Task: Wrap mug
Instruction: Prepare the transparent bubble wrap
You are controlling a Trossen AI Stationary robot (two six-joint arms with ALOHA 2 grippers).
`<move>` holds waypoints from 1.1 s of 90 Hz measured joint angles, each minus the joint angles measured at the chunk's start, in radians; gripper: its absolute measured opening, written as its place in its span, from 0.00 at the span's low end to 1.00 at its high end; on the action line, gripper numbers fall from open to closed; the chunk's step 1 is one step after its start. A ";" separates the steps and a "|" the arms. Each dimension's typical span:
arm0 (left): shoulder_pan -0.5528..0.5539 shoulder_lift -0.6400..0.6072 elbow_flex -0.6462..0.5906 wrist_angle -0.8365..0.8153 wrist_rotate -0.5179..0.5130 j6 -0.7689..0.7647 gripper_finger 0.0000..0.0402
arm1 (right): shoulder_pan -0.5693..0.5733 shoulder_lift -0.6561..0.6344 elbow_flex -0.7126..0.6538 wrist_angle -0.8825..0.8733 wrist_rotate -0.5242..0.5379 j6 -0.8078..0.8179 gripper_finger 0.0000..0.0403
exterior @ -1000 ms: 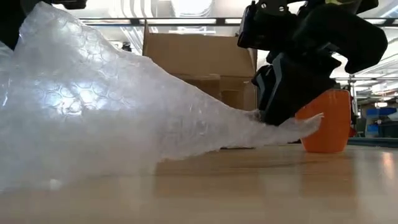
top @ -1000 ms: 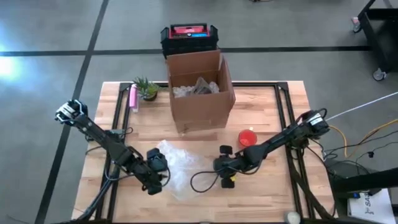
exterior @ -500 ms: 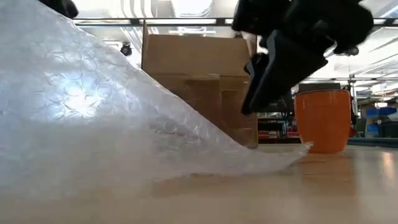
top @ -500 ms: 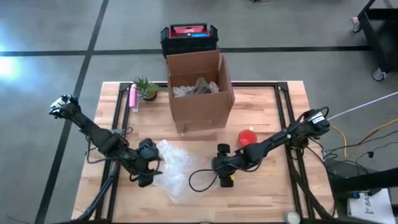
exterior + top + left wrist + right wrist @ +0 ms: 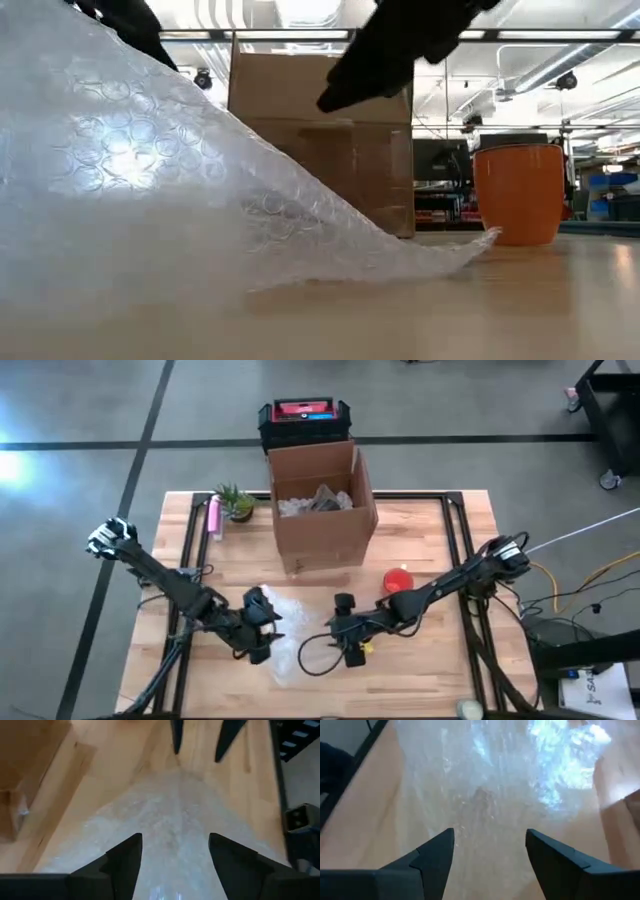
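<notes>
Orange mug (image 5: 398, 580) upright on table (image 5: 430, 520), off bubble wrap sheet (image 5: 290, 630), just right of it. Left gripper (image 5: 175, 851) and right gripper (image 5: 490, 851) both spread over opposite sheet edges, gripping nothing. Next: flatten sheet first, pinch edges low, then bring mug onto centre.

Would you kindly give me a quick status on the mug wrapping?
Both end effectors, left and right, open over the bubble wrap. Mug stands unwrapped beside the box. Nothing blocking.
</notes>
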 joint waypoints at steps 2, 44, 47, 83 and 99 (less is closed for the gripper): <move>0.001 0.017 0.000 0.009 0.002 -0.001 0.49 | 0.000 0.009 0.000 0.002 -0.001 0.004 0.56; 0.071 0.268 0.001 0.101 0.207 0.022 0.23 | 0.007 0.106 0.001 0.016 -0.028 0.075 0.50; 0.071 0.266 0.001 0.104 0.213 0.022 0.17 | 0.007 0.106 0.001 0.016 -0.028 0.076 0.49; -0.001 0.011 0.002 0.107 0.127 0.068 0.01 | 0.007 0.106 0.000 -0.043 -0.026 0.087 0.48; -0.081 -0.110 0.002 0.048 0.036 0.106 0.00 | 0.007 0.106 -0.001 -0.089 -0.025 0.100 0.47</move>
